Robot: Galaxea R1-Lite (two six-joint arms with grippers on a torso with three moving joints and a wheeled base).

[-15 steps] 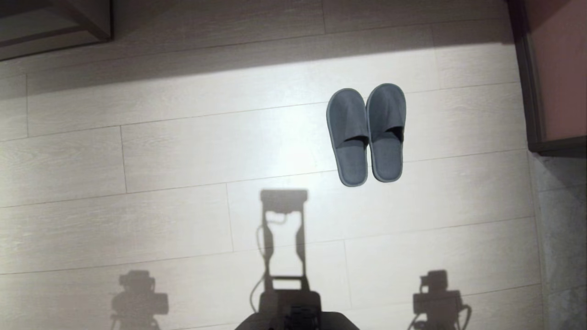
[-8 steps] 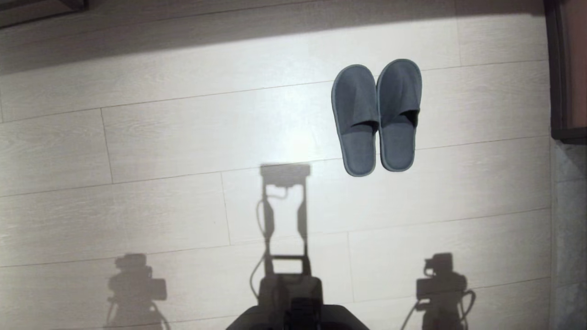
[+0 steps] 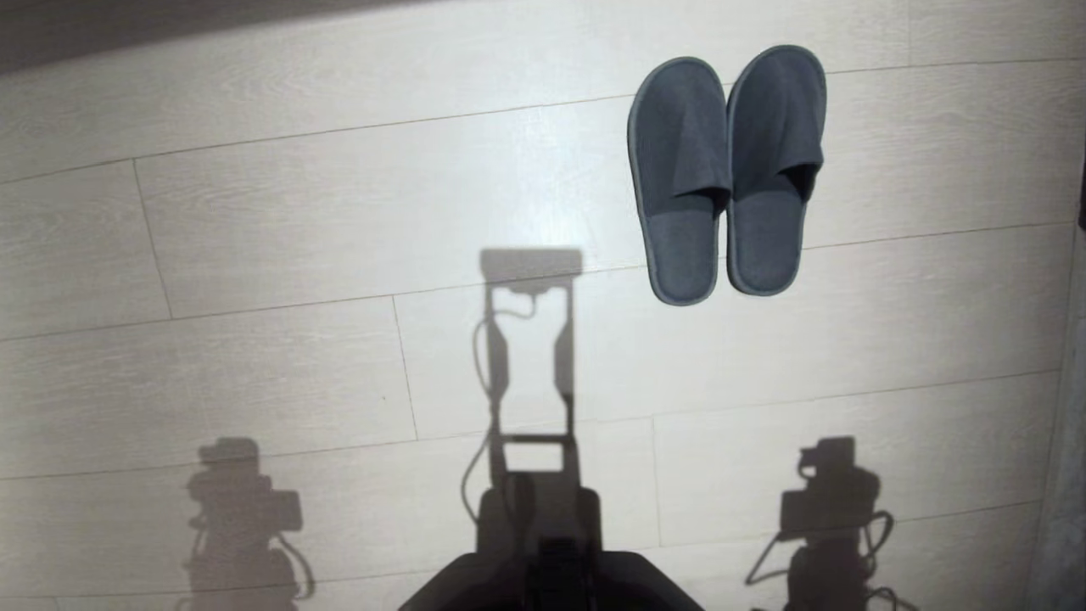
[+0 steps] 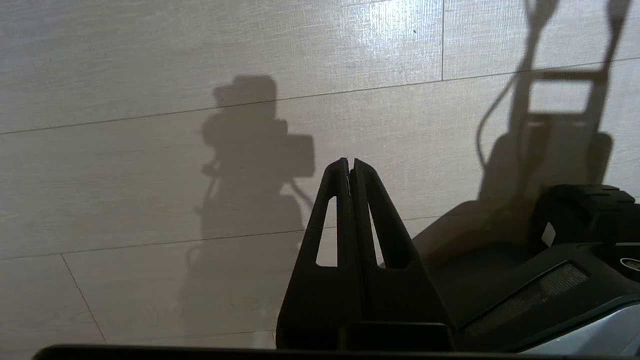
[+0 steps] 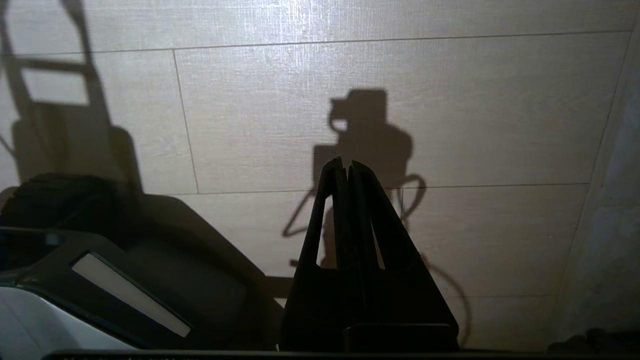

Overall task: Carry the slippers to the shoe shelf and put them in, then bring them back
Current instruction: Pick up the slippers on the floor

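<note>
Underfoot, a pale wood-grain plank floor (image 3: 280, 238), brightly lit at centre, with a dark band of shade along the far edge of the head view. A grey strip of different flooring runs down the robot's right side (image 3: 1065, 475). No container in view; the shelf does not show. The slippers (image 3: 728, 170) lie on the floor ahead and to the robot's right, side by side and touching along their inner edges, toes pointing away from the robot, open heels toward it. Three shadows fall on the planks: the torso frame in the middle (image 3: 528, 356) and one arm to each side. The dark robot base (image 3: 551, 585) fills the near edge of the head view. Left gripper (image 4: 349, 167) hangs over bare floor beside the base, fingers pressed together, nothing held. Right gripper (image 5: 346, 167) likewise over bare floor near the grey strip, fingers together, nothing held. Both well apart from the slippers.
</note>
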